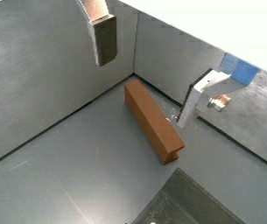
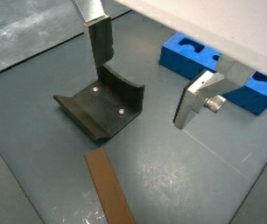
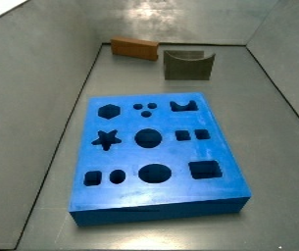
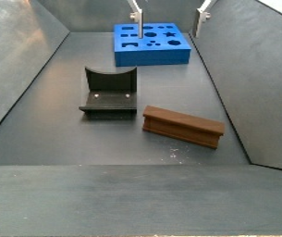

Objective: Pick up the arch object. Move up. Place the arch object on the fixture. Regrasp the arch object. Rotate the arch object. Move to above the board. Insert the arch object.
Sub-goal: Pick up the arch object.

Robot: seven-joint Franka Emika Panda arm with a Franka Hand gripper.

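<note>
1. The arch object point(image 4: 181, 126) lies flat on the table point(image 4: 56, 139), just beside the fixture point(image 4: 110, 92) and apart from it, unheld; that spot probably keeps the pick and the hand-off short.
2. The board point(image 3: 156, 154) sits well apart, holes facing up for the final insertion.
3. The tool point(image 1: 159, 74) hangs high above the arch object, its fingers point(image 1: 106, 42) spread wide, holding and touching nothing.
</note>
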